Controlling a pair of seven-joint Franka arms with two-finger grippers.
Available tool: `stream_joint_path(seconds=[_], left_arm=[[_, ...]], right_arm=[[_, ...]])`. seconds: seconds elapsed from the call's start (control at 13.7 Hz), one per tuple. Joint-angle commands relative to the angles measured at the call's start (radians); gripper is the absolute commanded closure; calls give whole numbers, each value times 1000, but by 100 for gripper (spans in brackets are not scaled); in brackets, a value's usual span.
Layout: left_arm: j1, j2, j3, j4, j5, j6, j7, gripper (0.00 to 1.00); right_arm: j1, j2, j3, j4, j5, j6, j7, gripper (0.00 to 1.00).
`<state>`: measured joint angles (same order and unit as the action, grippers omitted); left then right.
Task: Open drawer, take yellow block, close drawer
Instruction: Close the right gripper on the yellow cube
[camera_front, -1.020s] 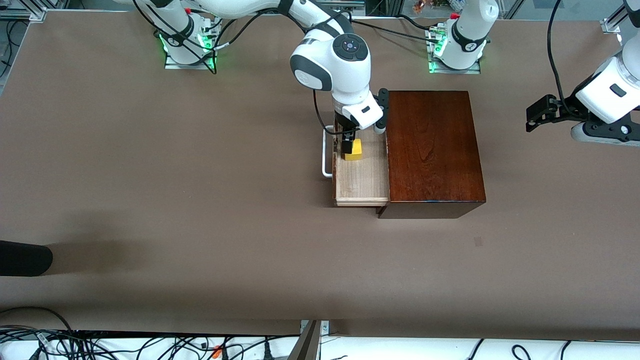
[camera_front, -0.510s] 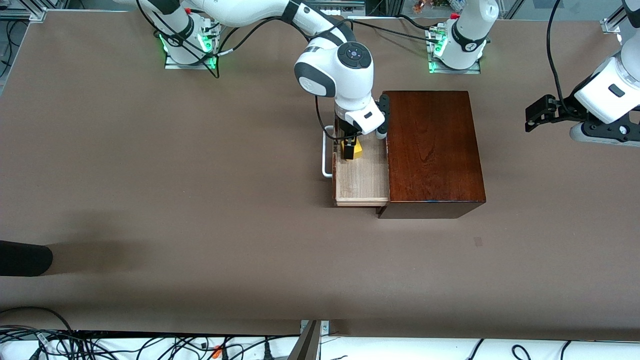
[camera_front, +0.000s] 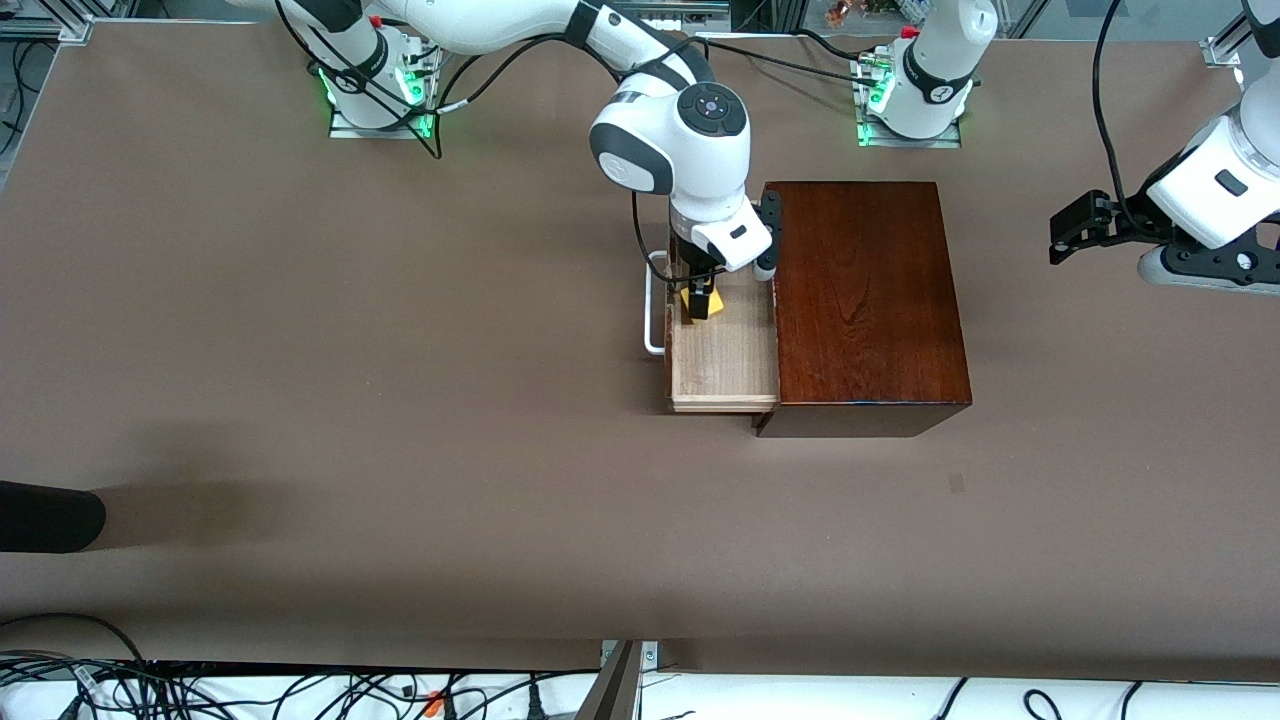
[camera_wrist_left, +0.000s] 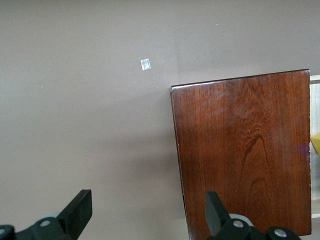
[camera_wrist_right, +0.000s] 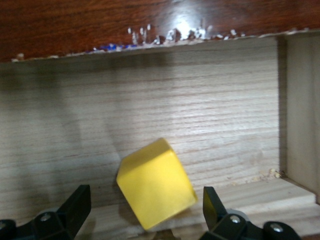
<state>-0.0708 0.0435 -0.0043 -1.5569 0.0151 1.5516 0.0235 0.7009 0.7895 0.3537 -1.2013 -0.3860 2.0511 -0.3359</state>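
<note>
The drawer (camera_front: 725, 365) stands pulled out of the dark reddish wooden box (camera_front: 865, 300), its white handle (camera_front: 652, 310) toward the right arm's end. The yellow block (camera_front: 712, 303) lies on the pale drawer floor (camera_wrist_right: 200, 115). My right gripper (camera_front: 700, 298) is down in the drawer, open, its fingers either side of the yellow block (camera_wrist_right: 155, 187), which sits turned at an angle with gaps on both sides. My left gripper (camera_front: 1065, 235) waits open above the table past the box, near the left arm's end. The left wrist view shows the left gripper (camera_wrist_left: 148, 215) empty and the box top (camera_wrist_left: 242, 150).
A dark rounded object (camera_front: 50, 515) pokes in at the table's edge toward the right arm's end. A small pale mark (camera_front: 957, 483) lies on the brown table nearer the camera than the box. Cables (camera_front: 300, 690) run along the near edge.
My right gripper has shifted only slightly, already down in the drawer at the yellow block. The left arm has barely moved.
</note>
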Motion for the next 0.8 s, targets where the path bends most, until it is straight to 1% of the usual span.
stream_joint_path(seconds=[0.0,0.44,0.73], left_arm=[[-6,-11,1,-9,8,4,4,0],[-9,-5,1,-5,9,2,4,0],[-17,1,0,-3,11,2,4,0]], right_arm=[[12,22,-4,57,-2,-35,-8,1],[14,31,-5,54,-2,-28,-6,0],[14,40,-5,54,-2,-23,37,0]])
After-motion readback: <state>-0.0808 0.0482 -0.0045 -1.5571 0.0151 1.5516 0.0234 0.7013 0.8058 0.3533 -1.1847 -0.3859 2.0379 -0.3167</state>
